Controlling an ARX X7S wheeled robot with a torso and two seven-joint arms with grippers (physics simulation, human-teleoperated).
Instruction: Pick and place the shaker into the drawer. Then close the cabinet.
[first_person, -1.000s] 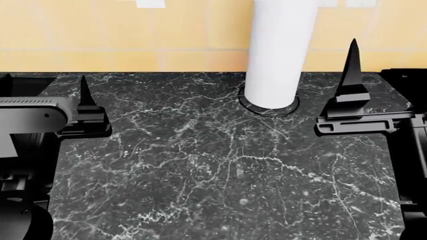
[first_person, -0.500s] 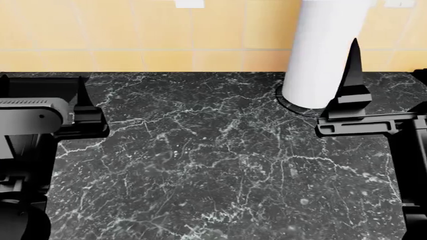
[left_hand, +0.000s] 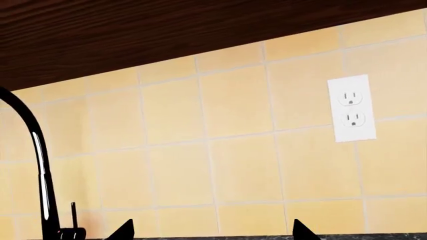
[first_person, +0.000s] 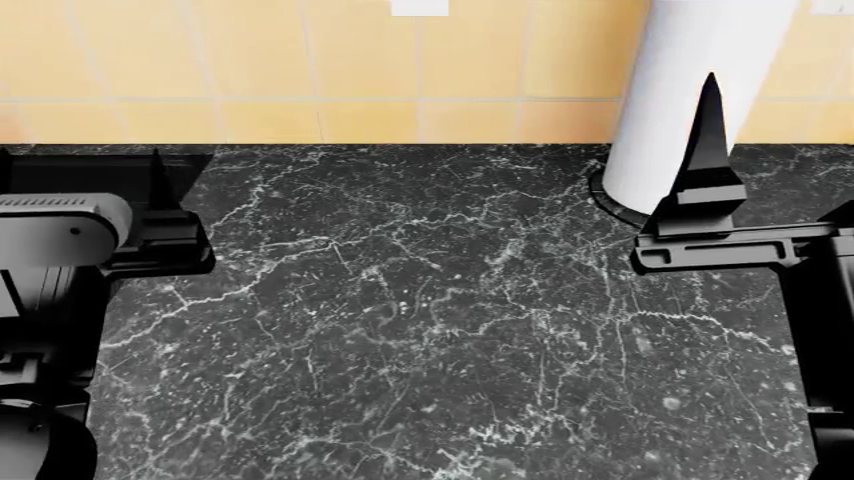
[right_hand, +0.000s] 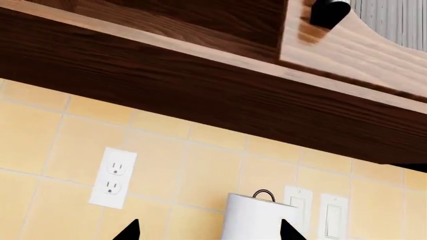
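**Both hands raised over bare marble bench; shaker and drawer out of view**

The left hand (first_person: 158, 215) and right hand (first_person: 707, 150) hover above the black marble bench (first_person: 427, 330), fingers spread apart, grasping nothing. A white paper towel roll (first_person: 674, 100) stands behind the right hand against the yellow tiled wall (first_person: 267, 70). No view shows the shaker or the drawer.

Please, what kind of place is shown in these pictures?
Most likely a kitchen: a black marble counter along a yellow tiled wall, a black faucet, a paper towel roll and wooden cabinets above.
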